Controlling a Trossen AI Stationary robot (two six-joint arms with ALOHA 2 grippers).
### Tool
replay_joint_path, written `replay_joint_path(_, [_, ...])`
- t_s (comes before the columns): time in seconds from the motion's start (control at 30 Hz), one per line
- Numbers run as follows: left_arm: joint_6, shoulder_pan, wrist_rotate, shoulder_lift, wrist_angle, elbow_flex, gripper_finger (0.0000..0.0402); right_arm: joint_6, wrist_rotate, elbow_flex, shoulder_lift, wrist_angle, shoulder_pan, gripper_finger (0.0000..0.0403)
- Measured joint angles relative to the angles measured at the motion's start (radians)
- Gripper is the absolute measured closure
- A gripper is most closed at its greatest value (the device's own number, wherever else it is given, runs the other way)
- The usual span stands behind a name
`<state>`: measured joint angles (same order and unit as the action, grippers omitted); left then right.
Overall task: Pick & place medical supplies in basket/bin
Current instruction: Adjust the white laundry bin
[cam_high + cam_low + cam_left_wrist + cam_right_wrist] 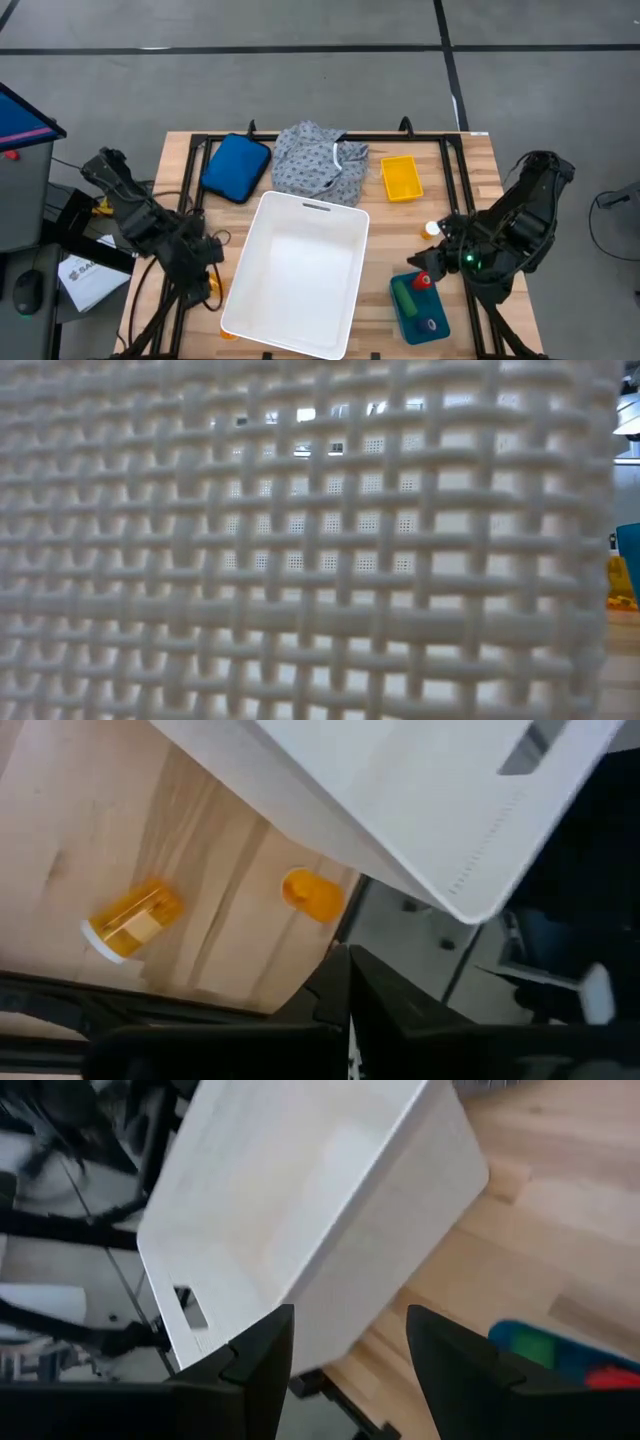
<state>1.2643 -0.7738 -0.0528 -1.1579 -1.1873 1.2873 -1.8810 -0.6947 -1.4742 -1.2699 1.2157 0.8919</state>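
Note:
The white basket (295,270) stands mid-table, and its woven wall (300,540) fills the low view. The grey-white dotted garment (320,160) lies crumpled beyond its far rim. A blue tray (418,305) at the near right holds a green cylinder (405,293), a purple one (432,325) and a red one (422,280). My right gripper (425,268) (345,1345) hovers open between tray and basket, touching nothing. An orange pill bottle (432,229) lies just beyond it. My left gripper (205,262) (348,1010) is shut beside the basket's left wall, above two orange bottles (130,920) (312,893) lying on the table.
A blue pouch (235,167) lies left of the garment and a small yellow tray (401,177) right of it. A black frame (330,138) runs along the table's edges. The basket (300,1210) sits close to both grippers. Bare wood shows at the far right.

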Motion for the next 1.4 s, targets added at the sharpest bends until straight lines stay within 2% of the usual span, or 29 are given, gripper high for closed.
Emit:
replay_joint_path(0.3, [-0.046, 0.0, -0.005, -0.172, 0.027, 0.0, 0.0401, 0.032, -0.096, 0.0, 0.059, -0.003, -0.01, 0.0211])
replay_joint_path(0.63, [-0.049, 0.001, 0.004, -0.278, 0.246, 0.0, 0.0401, 0.085, -0.114, 0.0, 0.08, -0.021, -0.008, 0.0211])
replay_joint_path(0.93, [-0.045, 0.012, 0.01, -0.378, 0.436, 0.0, 0.0401, 0.084, -0.115, 0.0, 0.08, -0.019, 0.039, 0.0211])
replay_joint_path(1.2, [-0.086, 0.063, 0.079, -0.388, 0.507, -0.001, 0.0401, 0.082, -0.116, 0.0, 0.08, -0.02, 0.045, 0.0211])
replay_joint_path(1.4, [-0.107, 0.074, 0.098, -0.348, 0.441, -0.001, 0.0401, 0.082, -0.115, 0.0, 0.079, -0.023, 0.045, 0.0211])
